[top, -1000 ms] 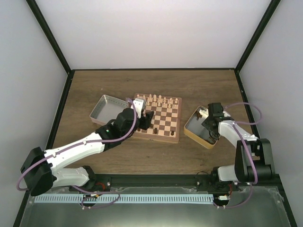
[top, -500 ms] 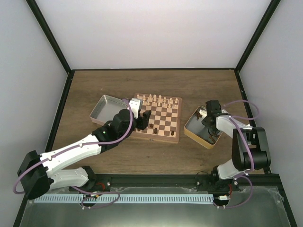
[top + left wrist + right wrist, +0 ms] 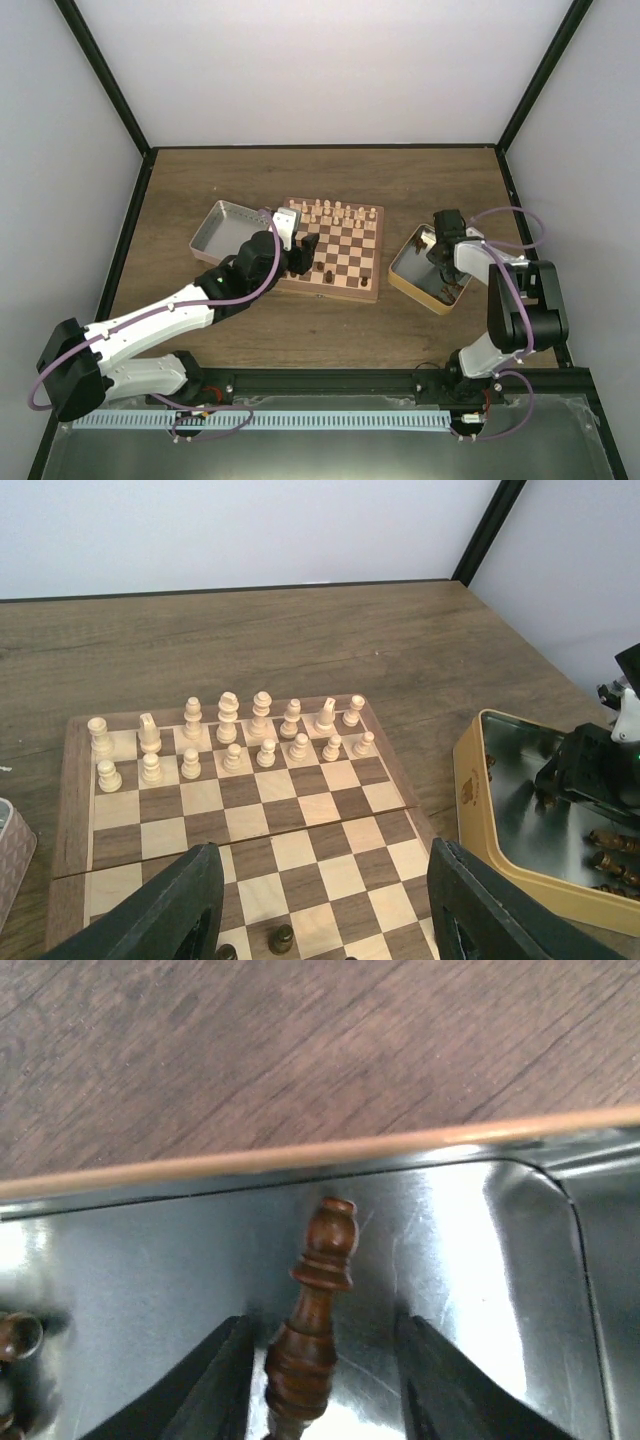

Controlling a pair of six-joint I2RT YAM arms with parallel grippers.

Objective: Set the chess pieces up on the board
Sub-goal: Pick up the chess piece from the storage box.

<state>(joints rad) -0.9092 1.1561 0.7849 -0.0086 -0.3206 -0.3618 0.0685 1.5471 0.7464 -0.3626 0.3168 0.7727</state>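
Note:
The board (image 3: 345, 250) lies mid-table with a few dark chess pieces (image 3: 329, 274) on its near ranks; some dark pieces show low in the left wrist view. My left gripper (image 3: 300, 255) hovers over the board's near left part (image 3: 300, 810), and the left gripper (image 3: 325, 910) is open with nothing between its fingers. My right gripper (image 3: 441, 262) reaches down into the gold tin (image 3: 408, 272). There a dark piece (image 3: 318, 1310) lies on the tin floor between the open jaws of the right gripper (image 3: 320, 1380), with a gap on each side.
Pale cream pieces (image 3: 335, 212) fill the board's two far ranks (image 3: 230, 740). More dark pieces (image 3: 18, 1335) lie in the gold tin (image 3: 500, 800). A grey metal tin (image 3: 215, 230) sits left of the board. Black frame posts edge the table.
The right gripper's jaws have narrowed round the dark piece in the gold tin, and that arm has shifted slightly left. The left arm drew back a little early on, then stayed still.

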